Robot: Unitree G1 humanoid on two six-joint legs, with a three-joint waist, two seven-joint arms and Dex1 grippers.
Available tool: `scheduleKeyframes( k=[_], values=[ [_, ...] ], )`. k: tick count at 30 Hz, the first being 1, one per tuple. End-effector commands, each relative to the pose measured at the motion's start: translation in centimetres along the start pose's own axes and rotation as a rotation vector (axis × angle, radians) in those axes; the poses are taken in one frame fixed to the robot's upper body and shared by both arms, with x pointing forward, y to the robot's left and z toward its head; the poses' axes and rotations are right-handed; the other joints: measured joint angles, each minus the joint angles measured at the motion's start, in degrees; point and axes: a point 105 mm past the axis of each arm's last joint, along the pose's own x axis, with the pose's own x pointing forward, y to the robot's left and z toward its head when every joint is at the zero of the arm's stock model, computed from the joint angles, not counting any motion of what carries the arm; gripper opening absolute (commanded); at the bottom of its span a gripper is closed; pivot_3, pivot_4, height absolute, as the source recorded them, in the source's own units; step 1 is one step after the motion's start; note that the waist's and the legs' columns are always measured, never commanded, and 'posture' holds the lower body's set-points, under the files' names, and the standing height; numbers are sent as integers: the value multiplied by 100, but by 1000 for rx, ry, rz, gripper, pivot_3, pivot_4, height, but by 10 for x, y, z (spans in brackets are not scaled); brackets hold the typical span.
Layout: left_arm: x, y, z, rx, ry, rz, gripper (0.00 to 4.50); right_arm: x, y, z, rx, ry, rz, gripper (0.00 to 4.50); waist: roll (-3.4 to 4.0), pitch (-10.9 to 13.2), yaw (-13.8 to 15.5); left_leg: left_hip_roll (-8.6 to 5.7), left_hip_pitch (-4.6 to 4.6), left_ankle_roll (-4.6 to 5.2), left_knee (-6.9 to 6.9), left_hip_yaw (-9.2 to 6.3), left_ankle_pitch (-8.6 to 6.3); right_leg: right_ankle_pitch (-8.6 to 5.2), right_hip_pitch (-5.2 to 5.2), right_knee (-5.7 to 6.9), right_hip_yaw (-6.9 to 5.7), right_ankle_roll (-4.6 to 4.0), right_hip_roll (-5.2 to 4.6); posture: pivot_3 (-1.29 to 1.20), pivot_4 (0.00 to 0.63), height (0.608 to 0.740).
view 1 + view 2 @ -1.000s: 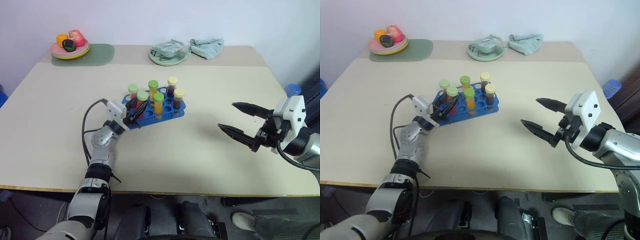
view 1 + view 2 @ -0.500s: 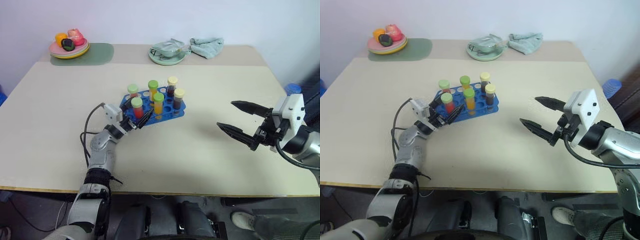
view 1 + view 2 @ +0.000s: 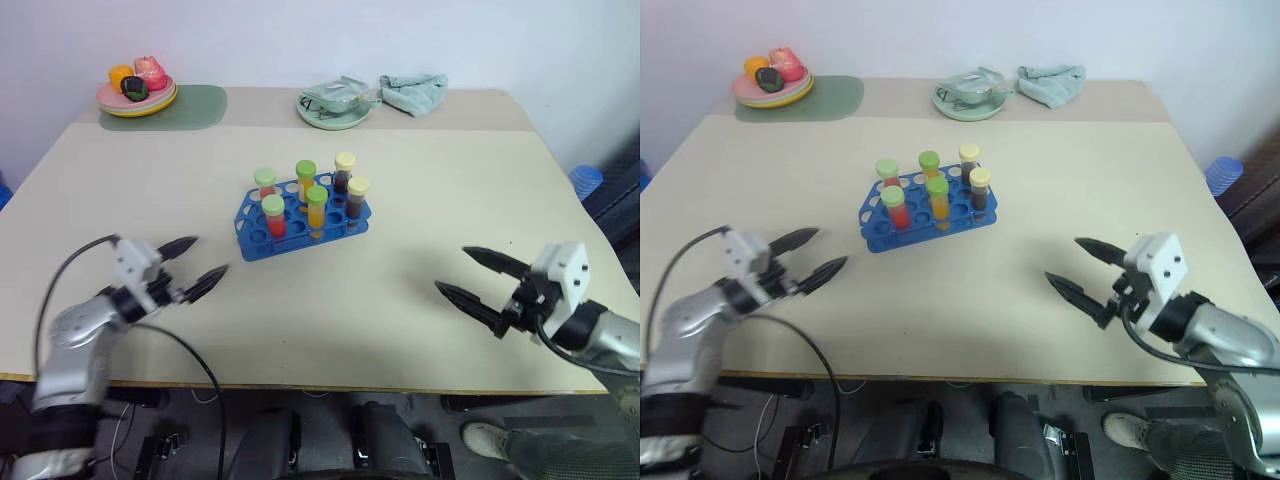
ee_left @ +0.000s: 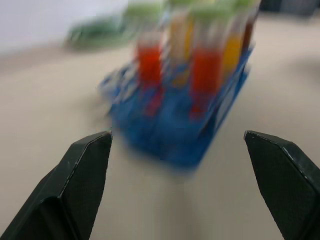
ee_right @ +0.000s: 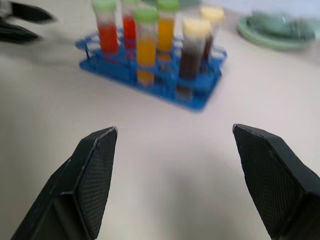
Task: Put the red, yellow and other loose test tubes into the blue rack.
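Black fingers of the left gripper stand wide apart with nothing between them, hanging over bare table near its front left edge, well apart from the blue rack. In its wrist view the rack sits straight ahead between the two spread fingertips. The right gripper is likewise spread wide and empty, low over the tabletop near the front right, pointing in toward the rack from the other side.

The rack stands a little left of the table's middle. Six capped tubes stand upright in it: two red tubes with green caps on the left end, two yellow-orange tubes with green caps in the middle, and two dark brown tubes with cream caps on the right end. Several holes along the front left row look unfilled. I see no loose tube lying on the table, so the loading appears done and what remains is judged to be clearing the arms.

To do that well, both grippers should draw away low and level, fingers kept apart, without sweeping back toward the rack, since a brush against the tall caps could tip a tube or shove the light rack. At the far edge sit a plate of toy fruit, a green dish and a crumpled cloth, all well clear.
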Motion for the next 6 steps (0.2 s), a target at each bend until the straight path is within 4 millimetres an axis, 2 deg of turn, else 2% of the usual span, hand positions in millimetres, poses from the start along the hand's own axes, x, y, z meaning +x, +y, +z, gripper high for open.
scheduleKeyframes(
  k=[1, 6],
  values=[
    [-21, 7, 11, 18, 2, -3, 4311, -17, -6, 5, -50, -14, -55, 3781, 0, 0, 9, 0, 0, 0, 0, 0, 0, 0, 2, -1, 0, 0, -1, 0, 150, 740],
    [-32, 12, 8, 11, 45, -16, 4311, -29, -10, 0, -48, -1, -83, 3781, -1, 0, 17, 0, 1, 1, 1, -1, -1, -1, 5, -2, -1, -2, -3, 0, 150, 740]
  ],
)
